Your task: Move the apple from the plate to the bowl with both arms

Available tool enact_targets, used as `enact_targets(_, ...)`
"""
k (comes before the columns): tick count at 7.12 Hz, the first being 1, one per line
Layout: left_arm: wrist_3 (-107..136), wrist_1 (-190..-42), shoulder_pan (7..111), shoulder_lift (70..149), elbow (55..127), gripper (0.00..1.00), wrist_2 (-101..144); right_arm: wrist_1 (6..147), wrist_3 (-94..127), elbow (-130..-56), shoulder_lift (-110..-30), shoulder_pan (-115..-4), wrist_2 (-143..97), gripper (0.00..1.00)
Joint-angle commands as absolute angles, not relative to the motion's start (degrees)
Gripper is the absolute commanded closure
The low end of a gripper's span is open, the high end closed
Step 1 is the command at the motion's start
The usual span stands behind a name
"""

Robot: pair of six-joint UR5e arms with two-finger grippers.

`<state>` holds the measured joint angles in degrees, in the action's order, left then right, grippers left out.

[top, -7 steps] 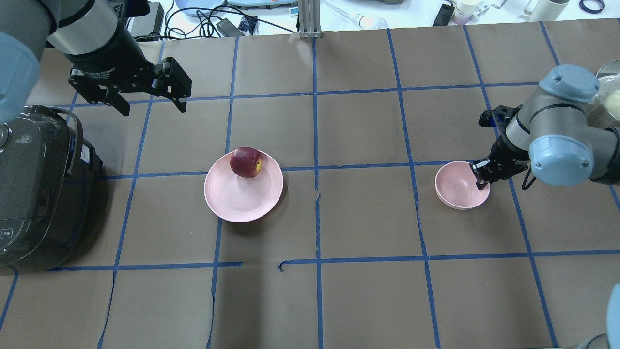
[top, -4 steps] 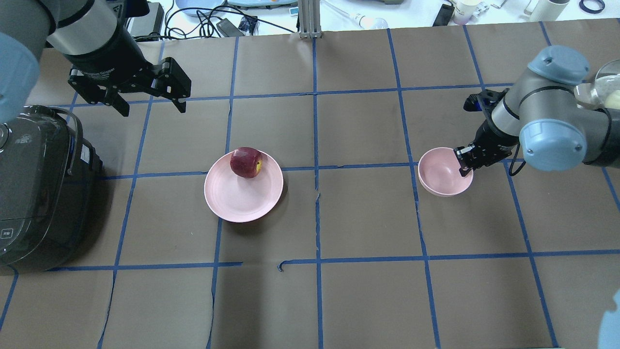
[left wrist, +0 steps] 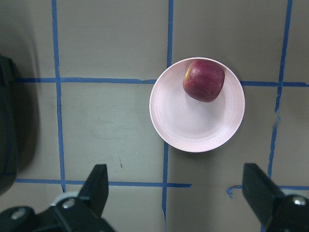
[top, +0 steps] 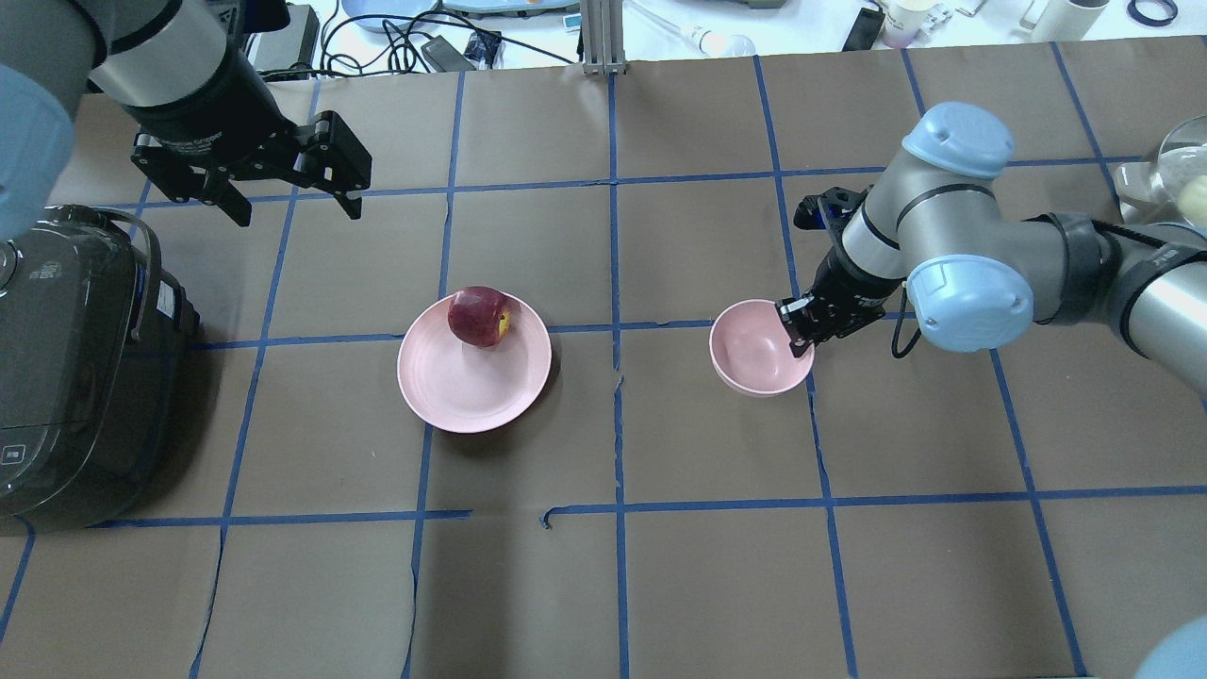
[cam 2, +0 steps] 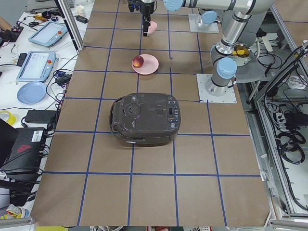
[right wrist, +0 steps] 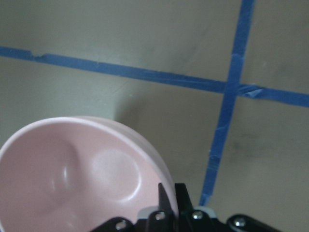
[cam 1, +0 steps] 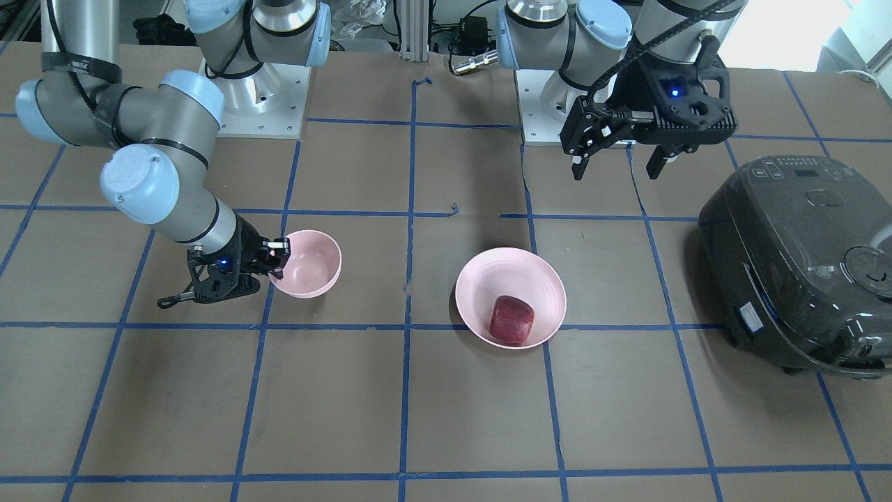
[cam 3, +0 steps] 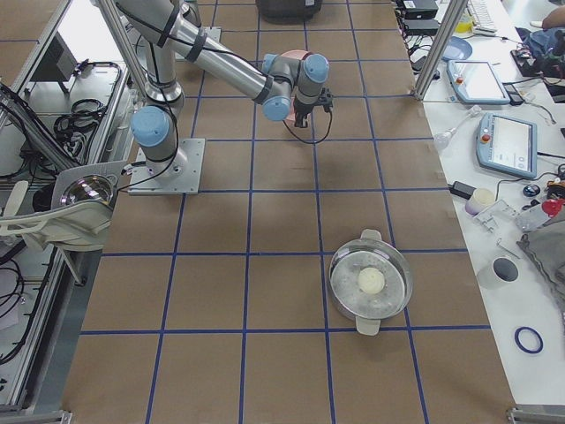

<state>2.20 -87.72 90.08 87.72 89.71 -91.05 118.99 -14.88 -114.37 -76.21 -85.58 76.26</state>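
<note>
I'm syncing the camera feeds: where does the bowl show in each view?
Front-facing: bowl left of centre.
Overhead: bowl right of centre.
Exterior left: bowl at top, tiny.
Exterior right: bowl at top, partly behind the right arm.
Left wrist: not in it.
Right wrist: bowl fills lower left.
Landmark: the right hand shut on its rim.
</note>
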Motion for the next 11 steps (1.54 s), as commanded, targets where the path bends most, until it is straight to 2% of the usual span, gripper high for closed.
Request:
enact_targets(1, 2.20, -87.71, 90.09, 87.71, 89.74, 0.00, -91.05, 123.46, -14.77, -117.50, -74.98, -86.04, 70.67, 1.00)
enact_targets(4, 2.20, -87.71, 90.00, 87.71, 89.65, 0.00, -91.05, 123.75, -14.68, -117.34, -72.51, -86.04, 72.93, 1.00)
enact_targets(5, 2.20, -87.71, 89.83, 87.63, 89.56, 0.00, -90.97, 123.84, -12.68, -117.16, -72.77, -86.04, 74.17, 0.53)
enact_targets(6, 2.20, -87.71, 89.74, 87.63, 89.56, 0.00, -90.97, 124.27, -7.26, -116.98, -73.38, -86.13, 74.18, 0.01)
enact_targets(8, 1.94, -87.63, 89.65, 88.24, 89.04, 0.00, -91.23, 122.27, -2.47, -114.01, -75.57, -88.31, 75.22, 0.00)
enact_targets(11, 2.72, -83.25, 90.43, 91.92, 90.78, 0.00, -90.27, 106.48, -3.33, -103.84, -81.98, -88.33, 83.02, 0.00)
